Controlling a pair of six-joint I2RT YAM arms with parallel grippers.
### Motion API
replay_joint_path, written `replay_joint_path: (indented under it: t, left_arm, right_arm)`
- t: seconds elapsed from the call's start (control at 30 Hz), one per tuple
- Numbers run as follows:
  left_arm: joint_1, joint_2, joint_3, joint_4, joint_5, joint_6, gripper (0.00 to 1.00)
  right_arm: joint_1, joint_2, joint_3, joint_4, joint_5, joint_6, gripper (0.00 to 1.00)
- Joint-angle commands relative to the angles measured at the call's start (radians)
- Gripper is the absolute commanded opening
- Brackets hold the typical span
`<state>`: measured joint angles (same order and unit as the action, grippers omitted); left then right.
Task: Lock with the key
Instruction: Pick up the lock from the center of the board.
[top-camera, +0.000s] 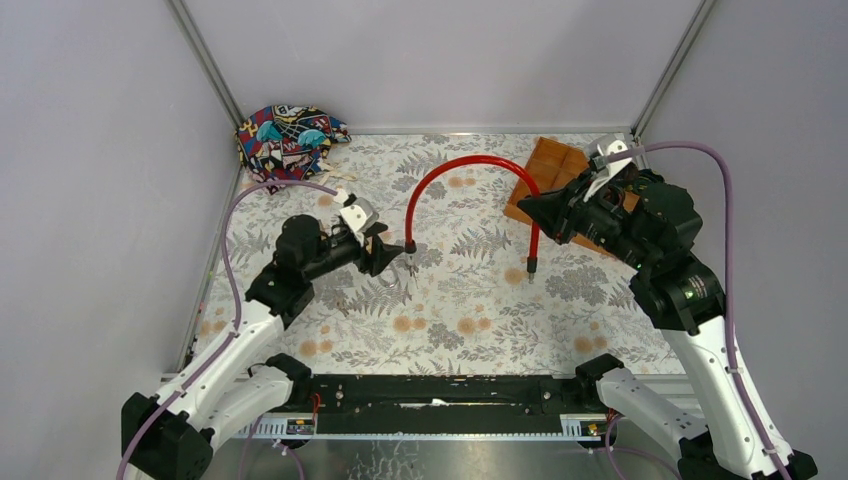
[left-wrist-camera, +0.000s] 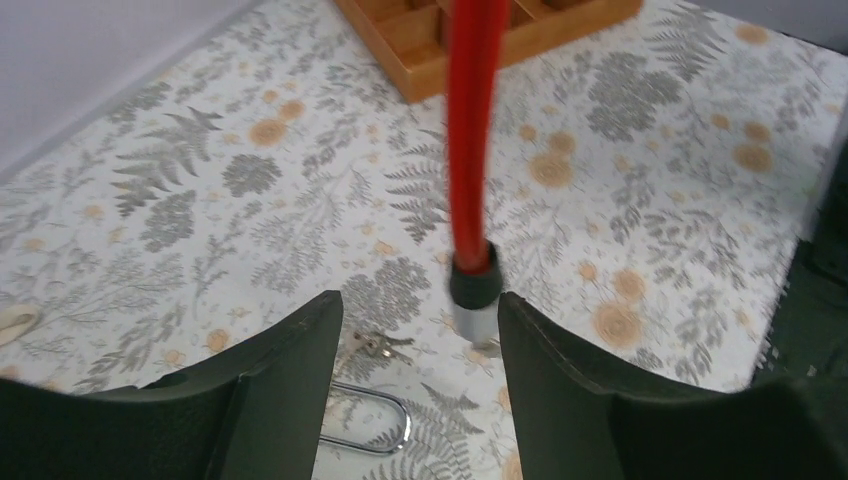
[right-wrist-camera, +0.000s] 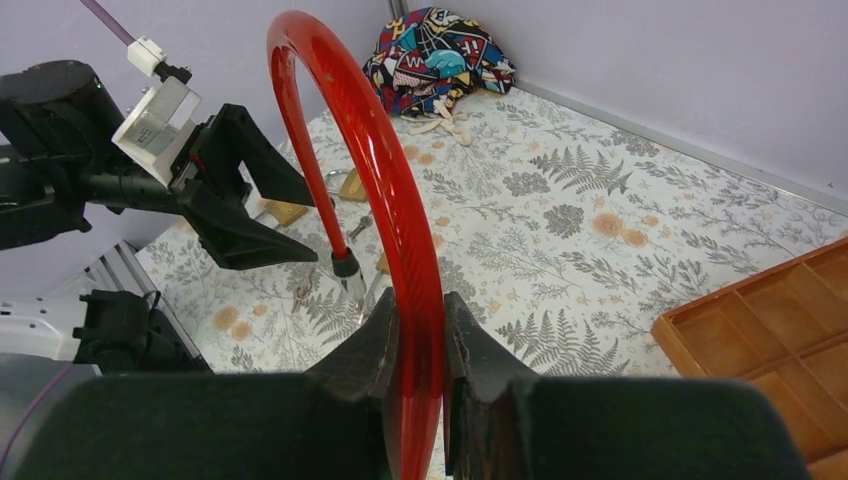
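1. The red cable lock (top-camera: 470, 160) stands as a tall arch over the middle of the table (top-camera: 470, 320), with both ends pointing down.
2. My right claw (right-wrist-camera: 417, 312) is pinching the cable on the arch's right leg, a finger pressed to either side of it.
3. The arch's other leg ends in a black capped end (left-wrist-camera: 472, 285) with a metal tip. It hangs well above the cover, and does not touch it.
4. My left claw (left-wrist-camera: 420, 305) is spread wide and holds nothing. The capped end sits between its fingers, nearer the right one.
5. A key (left-wrist-camera: 376, 346) lies flat on the cover at 8 o'clock from the capped end, with a metal loop (left-wrist-camera: 372, 425) just beside it at 6 o'clock.
6. A wooden tray (top-camera: 545, 165) lies at 1 o'clock on the table, just behind the arch.
7. A patterned cloth (top-camera: 290, 135) is bunched in the 11 o'clock corner.
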<state>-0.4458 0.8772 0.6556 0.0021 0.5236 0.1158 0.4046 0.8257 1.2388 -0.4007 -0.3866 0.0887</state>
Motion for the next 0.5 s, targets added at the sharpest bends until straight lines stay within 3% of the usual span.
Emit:
replay_joint_path:
  t: [0.0,0.3,0.47]
  left_arm:
    - [-0.029,0.024,0.025,0.14,-0.124,-0.042,0.66]
    - [-0.083,0.067,0.03,0.102,-0.085,-0.069,0.69]
    - [-0.082,0.029,0.023,0.051,0.008,-0.023,0.71]
  right_arm:
    - [-0.003,-0.004,0.053,0.151,-0.01,0.09,0.0]
    - [-0.004,0.006,0.057,0.176,-0.01,0.108,0.0]
    - [-0.004,0.019,0.085,0.131,0.053,0.076,0.0]
